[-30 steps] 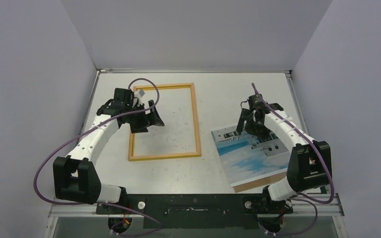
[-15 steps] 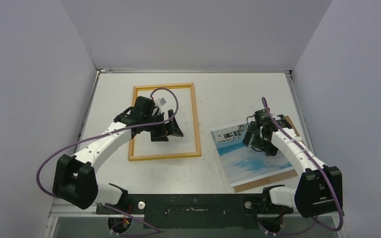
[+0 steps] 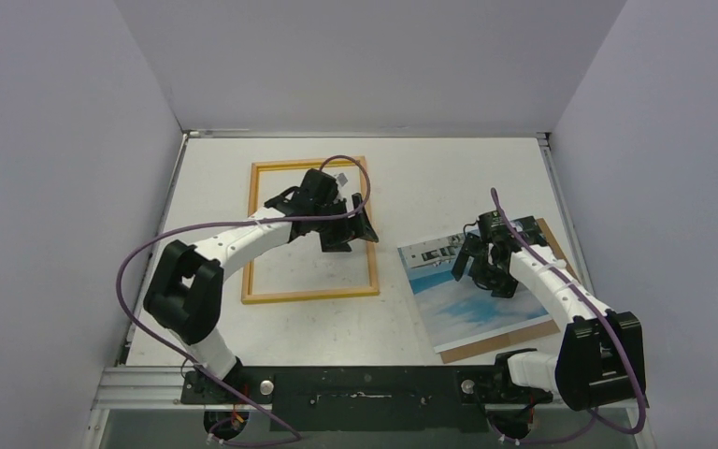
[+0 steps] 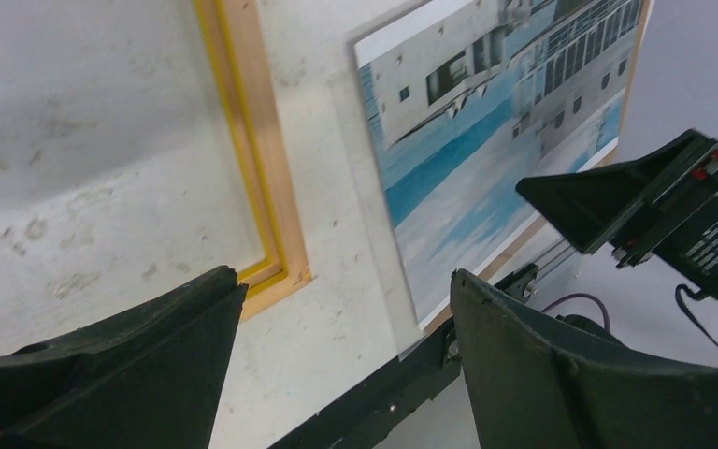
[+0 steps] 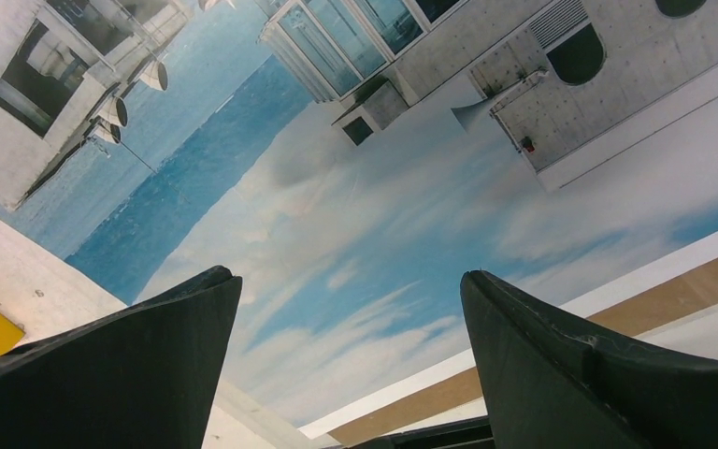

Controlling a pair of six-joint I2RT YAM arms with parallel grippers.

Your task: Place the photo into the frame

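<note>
The frame (image 3: 370, 245) lies flat on the table left of centre, wooden-orange with a yellow inner edge; its near right corner shows in the left wrist view (image 4: 271, 234). The photo (image 3: 467, 299), white building against blue sky and water, lies face up at the right on a brown backing board (image 3: 509, 339). It also shows in the left wrist view (image 4: 467, 159) and fills the right wrist view (image 5: 383, 215). My left gripper (image 3: 360, 227) is open over the frame's right side. My right gripper (image 3: 488, 271) is open just above the photo's far part.
The brown backing board shows under the photo's near and right edges (image 5: 617, 309). A clear sheet edge (image 4: 374, 243) lies along the photo's left side. The black rail (image 3: 365, 383) runs along the table's near edge. Grey walls stand on the left, back and right.
My left arm has swung right across the frame, from its left side to its right side. My right gripper has drawn nearer and come down over the photo. Frame and photo have not moved.
</note>
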